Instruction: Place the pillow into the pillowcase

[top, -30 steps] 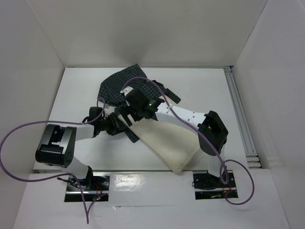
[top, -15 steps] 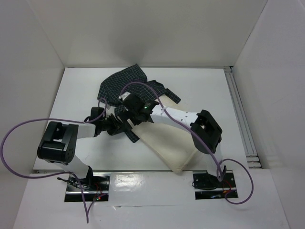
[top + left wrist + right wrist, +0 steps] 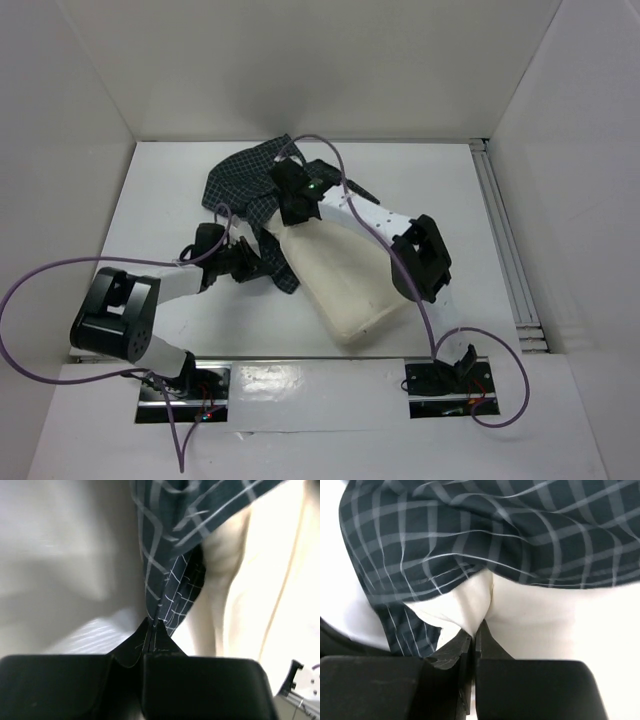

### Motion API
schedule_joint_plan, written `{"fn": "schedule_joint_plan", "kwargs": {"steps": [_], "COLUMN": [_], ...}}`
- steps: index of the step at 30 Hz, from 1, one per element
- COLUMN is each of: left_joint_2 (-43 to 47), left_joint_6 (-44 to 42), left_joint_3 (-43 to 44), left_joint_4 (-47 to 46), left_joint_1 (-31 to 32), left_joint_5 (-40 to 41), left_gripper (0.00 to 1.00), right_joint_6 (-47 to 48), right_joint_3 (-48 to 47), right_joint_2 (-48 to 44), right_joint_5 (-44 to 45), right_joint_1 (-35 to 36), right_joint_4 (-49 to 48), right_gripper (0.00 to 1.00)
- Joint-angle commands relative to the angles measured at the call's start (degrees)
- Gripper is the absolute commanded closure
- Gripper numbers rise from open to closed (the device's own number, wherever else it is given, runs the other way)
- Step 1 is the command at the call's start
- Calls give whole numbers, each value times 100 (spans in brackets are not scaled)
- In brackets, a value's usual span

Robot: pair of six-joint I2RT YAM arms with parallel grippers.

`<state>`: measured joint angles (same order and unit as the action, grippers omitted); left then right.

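We see a plain cream-white pillow point(image 3: 345, 285) and a dark navy pillowcase point(image 3: 238, 182) crossed by thin white grid checks.

A white desk point(image 3: 150, 220) is sitting between plain white walls point(image 3: 320, 70), and a metal rail point(image 3: 508, 250) is running along the desk's right edge, front to back.

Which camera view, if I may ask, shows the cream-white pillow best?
Top external: the plump cream-white pillow shows nearly whole, its far end under the navy checked pillowcase. Left wrist shows a pale flank beside the pinched navy pillowcase; right wrist, a pinched fold.
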<state>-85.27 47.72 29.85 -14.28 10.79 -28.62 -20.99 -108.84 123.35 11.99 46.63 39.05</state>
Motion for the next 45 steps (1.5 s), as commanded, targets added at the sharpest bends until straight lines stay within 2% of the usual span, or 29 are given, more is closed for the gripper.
{"fn": "schedule_joint_plan", "kwargs": {"steps": [1, 5, 8, 10, 12, 14, 15, 16, 17, 18, 19, 20, 22, 23, 25, 27, 28, 29, 31, 32, 33, 35, 39, 40, 41, 43, 45], "left_joint_2": [169, 116, 64, 116, 300, 450, 511, 668, 774, 1045, 1222, 1398, 1880, 2005, 2190, 2243, 2182, 2086, 1639, 1454, 1078, 733, 21, -233, -348, -542, -806], "left_joint_6": [-272, -412, -606, -606, -606, -606, -606, -606, -554, -493, -414, -413, -343, -343, -343, -421, -422, -491, -379, -378, -430, -518, -843, -844, -844, -1010, -1177], "left_joint_3": [109, 241, 460, 461, 461, 556, 688, 741, 855, 856, 952, 1057, 1207, 1417, 1664, 2075, 2235, 2410, 3060, 3463, 3684, 4071, 4985, 5109, 5206, 5400, 5662], "left_joint_4": [286, 233, 600, 672, 882, 1479, 1733, 2171, 2410, 2639, 3068, 3272, 3580, 3834, 3942, 4004, 4004, 4056, 4423, 4486, 4591, 4873, 5093, 5189, 5251, 5330, 5462], "left_joint_1": [178, 388, 600, 653, 653, 583, 583, 504, 399, 294, 292, 205, 126, 56, 55, 55, 55, 55, 326, 449, 572, 872, 1276, 1338, 1425, 1505, 1567], "left_joint_5": [-460, -758, -812, -812, -699, -330, -198, 65, 241, 626, 873, 1085, 1576, 1709, 2008, 2010, 2010, 1957, 2323, 2422, 2571, 2809, 2950, 2898, 2845, 2775, 2722], "left_gripper": [100, 100, 100, 100, 100, 99, 92, 83, 57, 41, 29, 9, 2, 2, 10, 20, 30, 32, 31, 31, 31, 31, 31, 31, 31, 31, 29], "right_joint_6": [-511, -573, -573, -573, -573, -573, -512, -511, -459, -458, -458, -458, -458, -458, -581, -704, -704, -783, -853, -915, -915, -915, -1126, -1196, -1275, -1364, -1188], "right_joint_3": [-638, -1392, -1736, -1616, -1257, -974, -720, -587, -438, -45, 150, 370, 1081, 1319, 2040, 2671, 2840, 3033, 3447, 3553, 3719, 3834, 4055, 4107, 4107, 3855, 3511], "right_joint_2": [-4, 285, 760, 883, 823, 533, 410, 96, -99, -536, -775, -1012, -1687, -1883, -2322, -2412, -2473, -2474, -2421, -2351, -2351, -2289, -2228, -2228, -2228, -2228, -2228], "right_joint_5": [506, 506, 314, 164, -371, -758, -968, -1040, -1215, -1277, -1278, -1278, -1016, -814, -655, -654, -724, -803, -1259, -1469, -1845, -2164, -2788, -2946, -3139, -3404, -3240], "right_joint_1": [-541, -594, -726, -866, -1015, -1068, -1068, -1068, -1068, -1068, -1068, -1068, -1199, -1279, -1698, -2077, -2436, -2605, -3017, -3133, -3203, -3204, -2591, -2189, -1967, -1362, -1244], "right_joint_4": [-415, -468, -520, -835, -1065, -1250, -1311, -1312, -1312, -1373, -1373, -1373, -1373, -1373, -1443, -1444, -1444, -1566, -1768, -1856, -1944, -2129, -2305, -2401, -2619, -2727, -2237], "right_gripper": [100, 100, 100, 100, 100, 97, 66, 52, 40, 22, 18, 14, 11, 11, 11, 11, 14, 17, 22, 31, 35, 41, 69, 81, 85, 85, 83]}}
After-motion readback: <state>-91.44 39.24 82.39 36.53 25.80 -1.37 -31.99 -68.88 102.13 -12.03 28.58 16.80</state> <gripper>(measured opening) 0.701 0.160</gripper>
